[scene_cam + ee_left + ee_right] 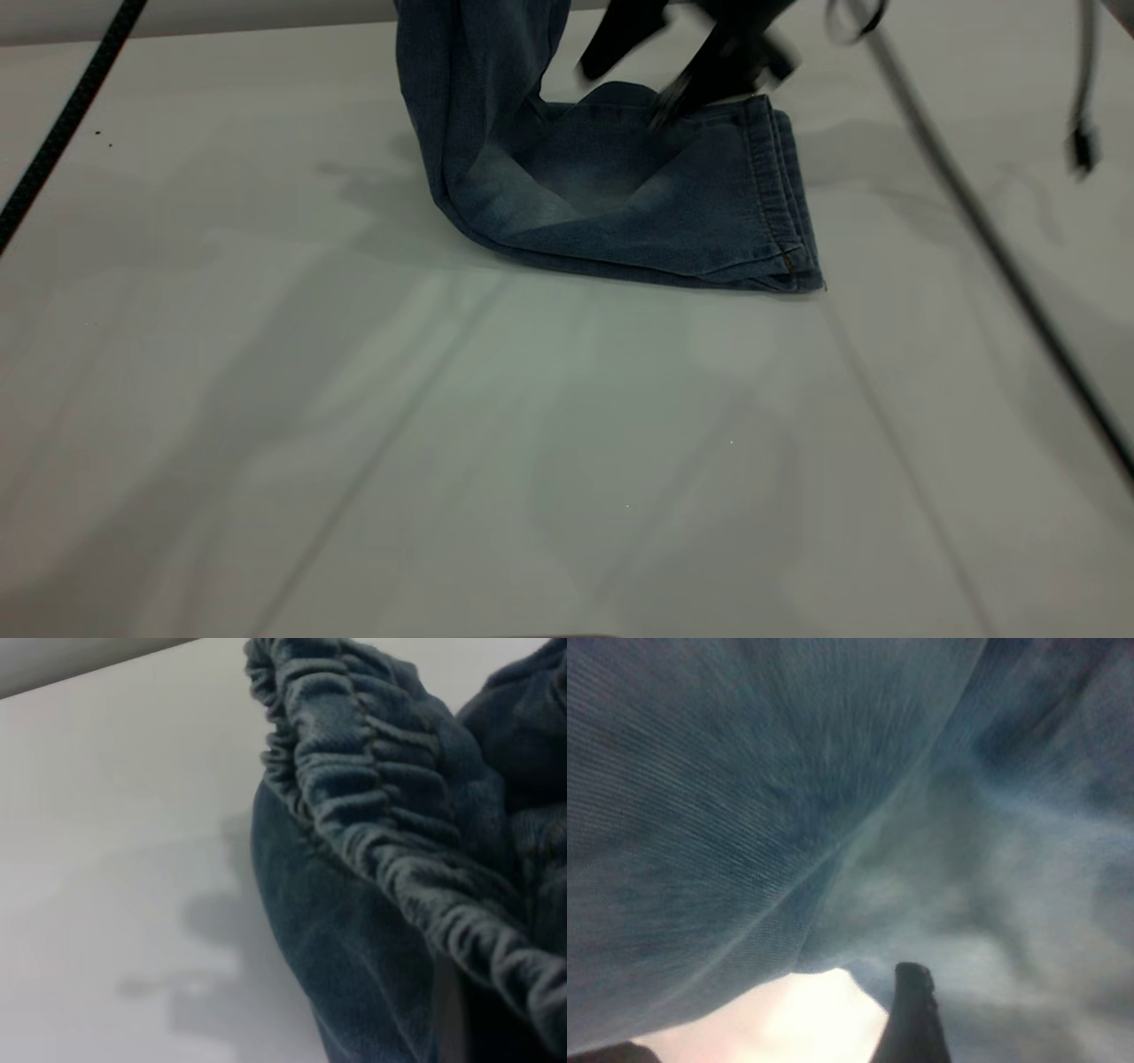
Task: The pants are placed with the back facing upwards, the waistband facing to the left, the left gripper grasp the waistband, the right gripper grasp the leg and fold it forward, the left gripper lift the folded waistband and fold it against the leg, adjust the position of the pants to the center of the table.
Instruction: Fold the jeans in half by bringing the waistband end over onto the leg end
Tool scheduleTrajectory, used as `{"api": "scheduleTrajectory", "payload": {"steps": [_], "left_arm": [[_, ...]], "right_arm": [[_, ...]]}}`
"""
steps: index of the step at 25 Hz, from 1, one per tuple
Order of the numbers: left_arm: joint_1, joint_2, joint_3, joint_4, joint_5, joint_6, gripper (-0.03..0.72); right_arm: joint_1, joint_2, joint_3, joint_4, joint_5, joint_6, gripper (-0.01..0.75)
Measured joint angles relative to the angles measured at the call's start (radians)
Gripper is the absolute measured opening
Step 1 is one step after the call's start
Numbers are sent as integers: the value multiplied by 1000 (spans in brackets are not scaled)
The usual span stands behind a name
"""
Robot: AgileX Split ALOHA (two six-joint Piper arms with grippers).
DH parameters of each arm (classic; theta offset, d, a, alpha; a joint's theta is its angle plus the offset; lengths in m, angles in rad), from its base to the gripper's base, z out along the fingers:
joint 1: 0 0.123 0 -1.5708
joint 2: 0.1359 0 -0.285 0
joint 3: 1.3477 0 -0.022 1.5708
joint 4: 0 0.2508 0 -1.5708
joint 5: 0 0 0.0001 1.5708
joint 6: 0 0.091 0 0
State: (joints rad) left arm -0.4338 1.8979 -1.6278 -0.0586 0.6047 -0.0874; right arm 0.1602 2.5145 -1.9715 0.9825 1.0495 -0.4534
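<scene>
Pants point(620, 204) soft, limp denim, no stiffness. Waistband point(381, 815) hangs from left pincer above, grip unseen, cannot tell. Right pincer point(709, 75) over hem end, blurred, cannot tell. Best hold: thick gathered band.

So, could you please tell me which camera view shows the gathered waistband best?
The left wrist view: the waistband fills it close up, its ruffles distinct. The exterior view shows the pants rising out of frame, so the band is cut off. The right wrist view shows only blurred denim.
</scene>
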Motion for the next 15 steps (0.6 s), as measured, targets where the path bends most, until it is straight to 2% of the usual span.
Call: {"api": "scheduleTrajectory", "payload": {"steps": [7,15], "left_arm": [[-65,23,1,-11,-19,0,90],[-173,190,1,-17,-80,0,90]], "right_arm": [[-140,-113,0,-63,16,-4,486],[-289,-287,0,-70,24,-11,486]]}}
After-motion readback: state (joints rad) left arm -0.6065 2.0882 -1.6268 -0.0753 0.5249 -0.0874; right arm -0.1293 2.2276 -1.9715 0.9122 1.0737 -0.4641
